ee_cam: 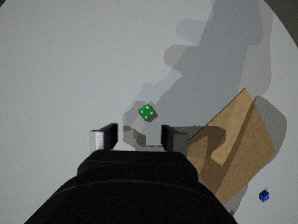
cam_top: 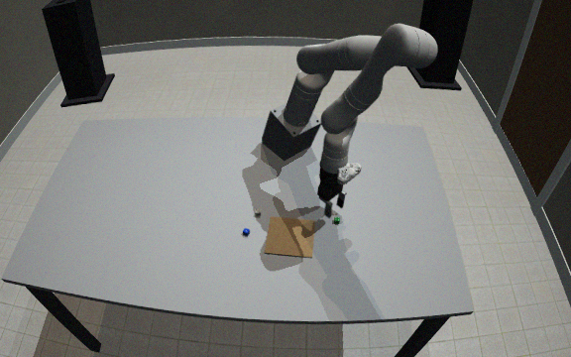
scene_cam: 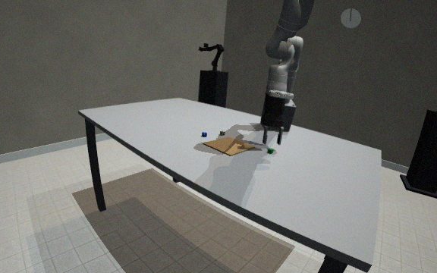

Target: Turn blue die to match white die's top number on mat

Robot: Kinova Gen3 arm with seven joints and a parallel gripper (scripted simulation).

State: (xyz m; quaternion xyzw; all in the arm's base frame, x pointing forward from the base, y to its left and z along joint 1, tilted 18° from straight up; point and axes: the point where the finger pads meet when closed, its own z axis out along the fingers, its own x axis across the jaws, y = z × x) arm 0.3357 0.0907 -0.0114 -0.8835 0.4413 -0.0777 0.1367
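Note:
The blue die (cam_top: 246, 231) (scene_cam: 204, 134) (ee_cam: 264, 196) lies on the bare table, left of the brown mat (cam_top: 285, 243) (scene_cam: 222, 145) (ee_cam: 246, 156) and off it. The white die (cam_top: 258, 213) (scene_cam: 222, 133) is a small pale cube behind the mat's back left corner; its top number is too small to read. A green die (cam_top: 336, 220) (scene_cam: 270, 150) (ee_cam: 147, 112) lies just right of the mat. My gripper (cam_top: 334, 204) (scene_cam: 272, 139) (ee_cam: 139, 133) is open and empty, hanging a little above the table right over the green die, far from the blue die.
The arm's dark base (cam_top: 287, 136) stands on the table behind the mat. The arm casts broad shadows over the mat and the table (cam_top: 142, 198). Black pedestals (cam_top: 74, 50) stand on the floor beyond the table.

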